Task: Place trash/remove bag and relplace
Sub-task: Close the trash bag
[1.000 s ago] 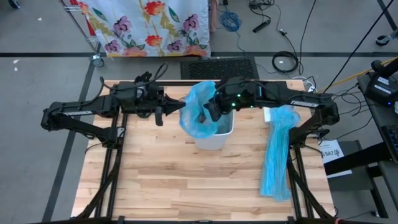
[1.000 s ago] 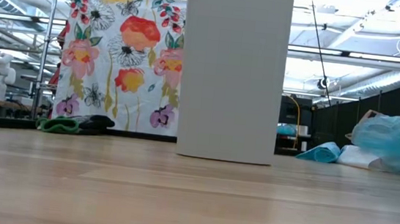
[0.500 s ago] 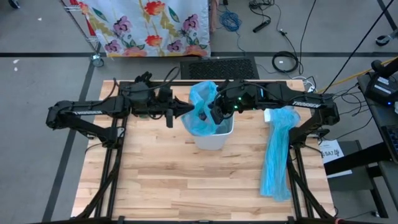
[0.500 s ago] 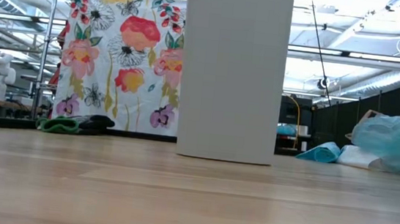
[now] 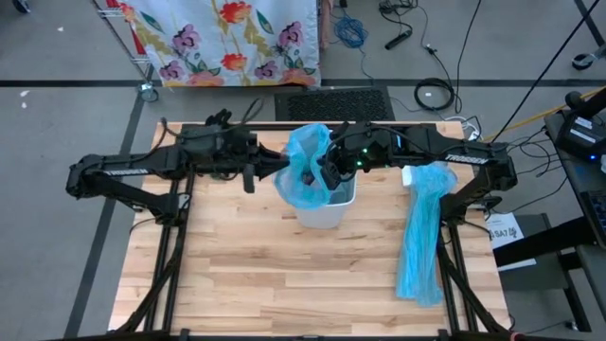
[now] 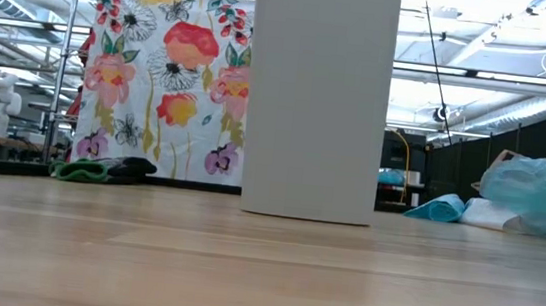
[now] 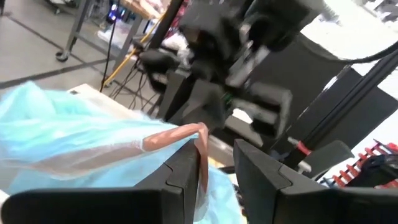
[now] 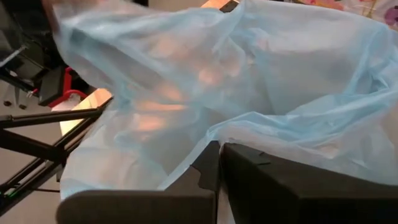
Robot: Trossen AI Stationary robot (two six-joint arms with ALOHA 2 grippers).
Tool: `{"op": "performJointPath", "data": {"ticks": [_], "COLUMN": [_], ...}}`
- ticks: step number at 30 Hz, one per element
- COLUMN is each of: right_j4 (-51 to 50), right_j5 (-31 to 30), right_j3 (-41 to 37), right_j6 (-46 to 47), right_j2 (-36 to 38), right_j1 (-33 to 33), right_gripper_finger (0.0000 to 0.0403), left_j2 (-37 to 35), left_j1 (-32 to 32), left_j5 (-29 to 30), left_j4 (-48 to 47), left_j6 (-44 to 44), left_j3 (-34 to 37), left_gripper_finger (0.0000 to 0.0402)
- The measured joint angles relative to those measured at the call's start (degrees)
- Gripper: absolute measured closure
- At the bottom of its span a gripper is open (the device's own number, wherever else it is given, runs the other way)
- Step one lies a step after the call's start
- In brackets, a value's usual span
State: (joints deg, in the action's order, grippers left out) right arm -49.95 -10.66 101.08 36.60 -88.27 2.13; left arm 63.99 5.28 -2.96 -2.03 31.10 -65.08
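Standing centre-table: white bin point(image 5: 327, 210), light-blue bag point(image 5: 305, 170) bunched over its rim at ten o'clock, partly seated. Trash: none visible in any view; location cannot be told.

Right gripper point(image 5: 320, 172): at the bin's twelve o'clock, fingers together, clamped on the bag's film, as the right wrist view shows. Left gripper point(image 5: 266, 169): at the bin's nine o'clock, fingers point(image 7: 180, 177) apart, a reddish strip of the bag's edge point(image 7: 180, 133) lying in the gap, not pinched.

Spare light-blue plastic strip point(image 5: 421, 232): draped at the table's three o'clock.

Risk: with one side unpinched, a pull by the right arm likely drags the bag off the rim or tips the light bin; thin film may tear.
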Motion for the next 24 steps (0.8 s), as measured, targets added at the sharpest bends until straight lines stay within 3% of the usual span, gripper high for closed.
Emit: {"op": "performJointPath", "data": {"ticks": [9, 18, 24], "right_j4": [0.09, 10.64, 11.63], "right_j5": [-0.06, -2.78, -2.89], "right_j3": [0.0, 0.0, 0.0], "right_j6": [-0.91, -9.89, -18.79], "right_j2": [-0.02, -0.02, -0.02], "right_j1": [0.0, -1.13, -1.11], "right_gripper_finger": [0.0399, 0.0399, 0.0399], "left_j2": [-2.46, -2.41, -2.41], "left_j1": [1.62, 1.89, 1.9], "left_j5": [0.04, 0.07, 0.07], "left_j4": [-2.74, -6.34, -6.29], "left_j6": [1.98, 4.56, 4.59], "left_j3": [-0.02, -0.02, -0.02], "left_gripper_finger": [0.0301, 0.0301, 0.0301]}}
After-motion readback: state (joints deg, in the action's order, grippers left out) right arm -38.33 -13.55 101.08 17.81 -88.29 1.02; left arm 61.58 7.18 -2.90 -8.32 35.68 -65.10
